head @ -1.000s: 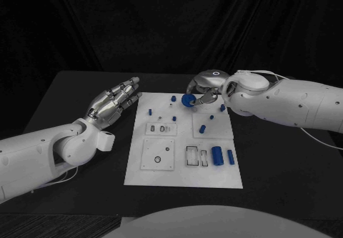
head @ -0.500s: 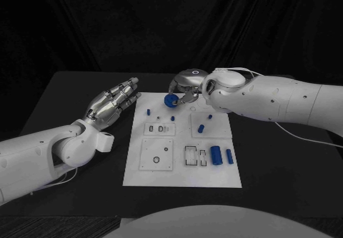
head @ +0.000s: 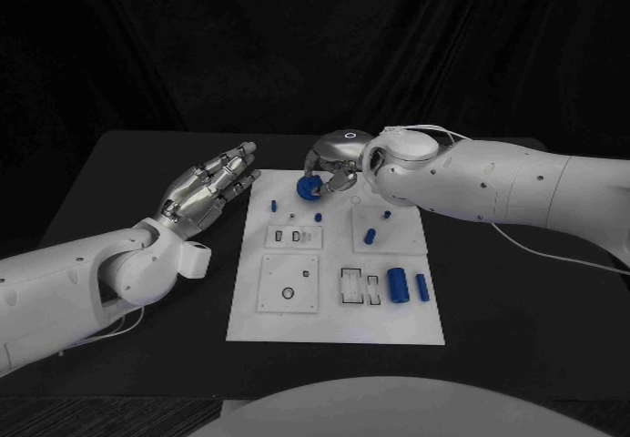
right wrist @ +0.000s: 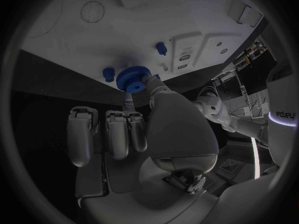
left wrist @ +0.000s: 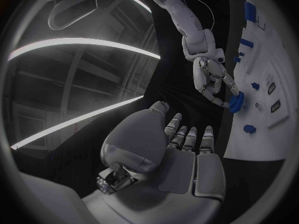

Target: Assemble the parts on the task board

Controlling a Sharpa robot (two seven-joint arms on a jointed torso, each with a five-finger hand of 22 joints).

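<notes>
The white task board [head: 335, 314] lies in the middle of the black table. My right hand [head: 333, 164] hovers over its far left corner and pinches a blue gear [head: 309, 188] between the thumb and a finger. In the right wrist view the gear [right wrist: 132, 78] sits at the fingertips just above the board [right wrist: 124, 20], near two small blue pegs [right wrist: 109, 74]. My left hand [head: 210, 189] hangs flat and open beside the board's left edge, holding nothing. In the left wrist view the gear [left wrist: 236, 102] shows in the right hand [left wrist: 209, 77] beyond my left hand's palm [left wrist: 184, 159].
Small blue pegs [head: 275, 205] stand in the far half of the board. Two blue cylinders [head: 397, 285] lie near the right edge beside rectangular slots. A dark ring [head: 288, 293] lies on the near left plate. Bare black table surrounds the board.
My right hand has carried the gear leftward along the board's far edge, from above its middle to its far left corner. The left hand has stayed where it was.
</notes>
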